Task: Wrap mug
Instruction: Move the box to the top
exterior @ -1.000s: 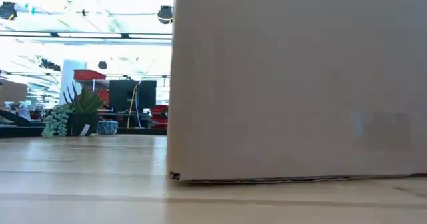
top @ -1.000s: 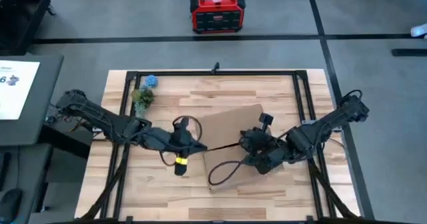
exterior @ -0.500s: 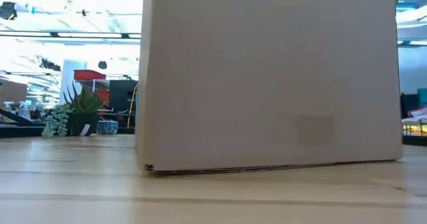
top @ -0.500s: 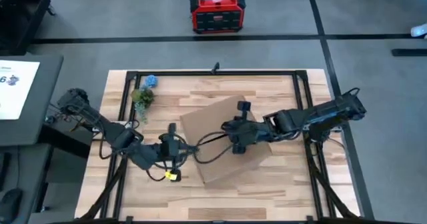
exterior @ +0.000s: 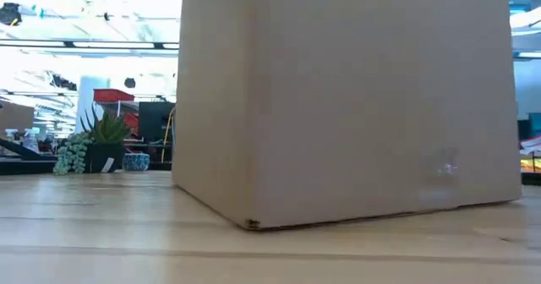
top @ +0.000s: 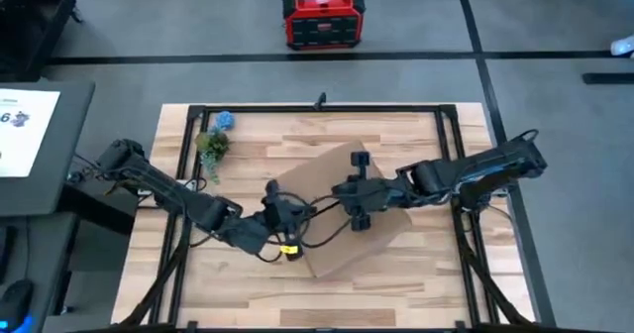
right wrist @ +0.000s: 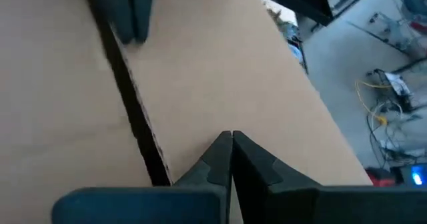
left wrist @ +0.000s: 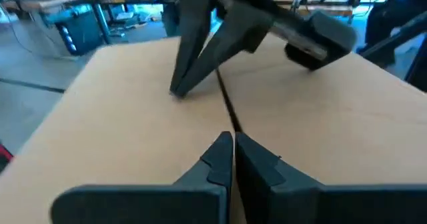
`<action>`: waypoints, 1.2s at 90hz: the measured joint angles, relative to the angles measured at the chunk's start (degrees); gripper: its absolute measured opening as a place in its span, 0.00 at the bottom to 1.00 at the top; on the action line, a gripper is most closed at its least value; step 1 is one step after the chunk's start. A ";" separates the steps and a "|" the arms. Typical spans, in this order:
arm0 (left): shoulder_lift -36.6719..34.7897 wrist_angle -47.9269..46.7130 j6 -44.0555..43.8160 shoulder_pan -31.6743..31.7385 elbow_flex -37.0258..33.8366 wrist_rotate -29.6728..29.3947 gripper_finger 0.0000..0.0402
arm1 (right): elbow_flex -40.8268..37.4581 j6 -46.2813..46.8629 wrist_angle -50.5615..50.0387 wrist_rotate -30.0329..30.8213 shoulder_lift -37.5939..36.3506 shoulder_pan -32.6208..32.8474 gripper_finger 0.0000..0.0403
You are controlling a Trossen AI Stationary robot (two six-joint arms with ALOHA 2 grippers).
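No mug is seen in any view. In the low view, most of the room and both arms are blocked by the cardboard box (exterior: 347,98), whose top is cut off at twelve o'clock. In the left wrist view, the left gripper (left wrist: 233,159) is pressed closed over the box seam, and what lies beneath the flaps is hidden. The right gripper (right wrist: 231,159) is likewise closed; its own view is blurred toward ten o'clock.

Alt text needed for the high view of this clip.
Seen from above, two dark arms meet over a closed brown cardboard box on a light wooden table: left gripper and right gripper on its top. A small green potted plant stands nearby.
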 joint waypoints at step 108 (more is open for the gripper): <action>-4.23 -37.23 -21.36 1.33 10.97 4.25 0.00 | -4.43 18.23 -2.20 6.89 4.30 -1.44 0.00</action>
